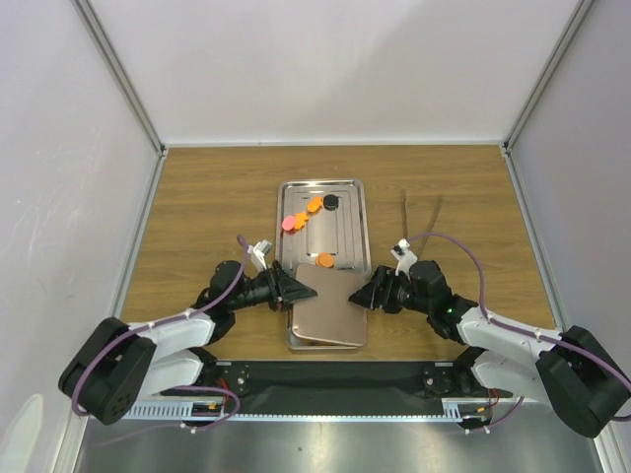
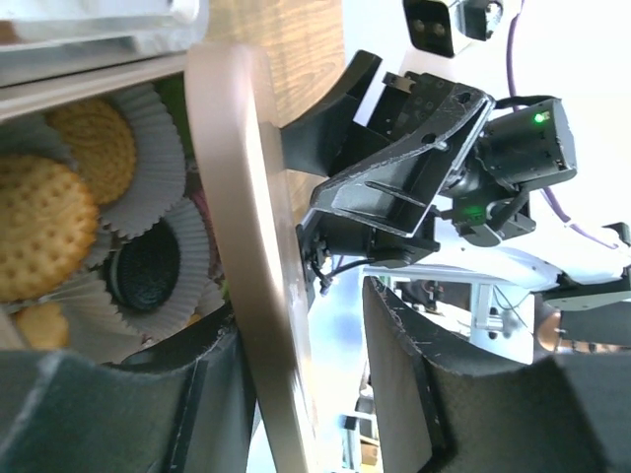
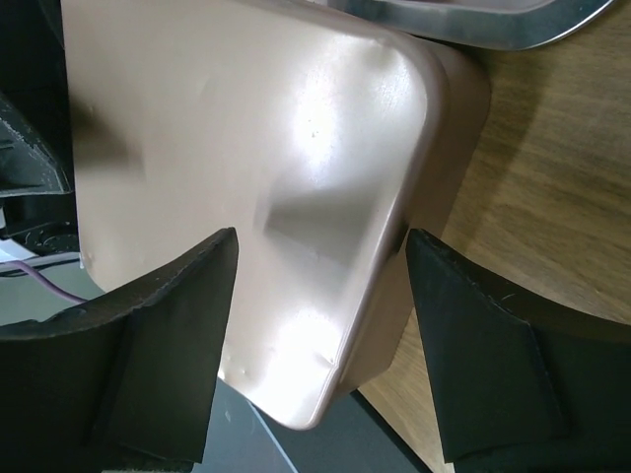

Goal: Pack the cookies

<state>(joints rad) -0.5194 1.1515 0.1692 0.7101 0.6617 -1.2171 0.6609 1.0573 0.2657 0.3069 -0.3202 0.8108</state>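
- top external: a rose-gold lid [image 1: 328, 315] lies over a box [image 1: 293, 340] at the near middle of the desk [image 1: 197, 207], its long axis running away from the arm bases. the left gripper [image 1: 302, 290] meets the lid's left edge and the right gripper [image 1: 357, 295] its right edge, both about equally near, facing each other across the lid's short axis. beyond the lid a steel tray [image 1: 350, 222] holds orange, pink and black cookies [image 1: 314, 205]; a pair of tongs [image 1: 422, 212] lies to the right.
- left wrist: the lid [image 2: 251, 246] shows edge-on, tilted up off the box, with its rim between the left gripper [image 2: 301, 394]'s spread fingers; whether the pads press it i cannot tell. under the raised edge, cookies [image 2: 44, 222] sit in white paper cups [image 2: 163, 163] inside the box. the other arm's gripper [image 2: 394, 187] shows on the lid's far side.
- right wrist: the right gripper [image 3: 320, 325] is spread wide, fingers either side of the lid's [image 3: 227, 148] rounded corner, not clearly pinching it; the tray rim [image 3: 463, 25] shows above.
- judgement: a lid half raised fits either coming off or going on, so the direction stays unsettled; either way the move turns on both grippers holding opposite long edges level.
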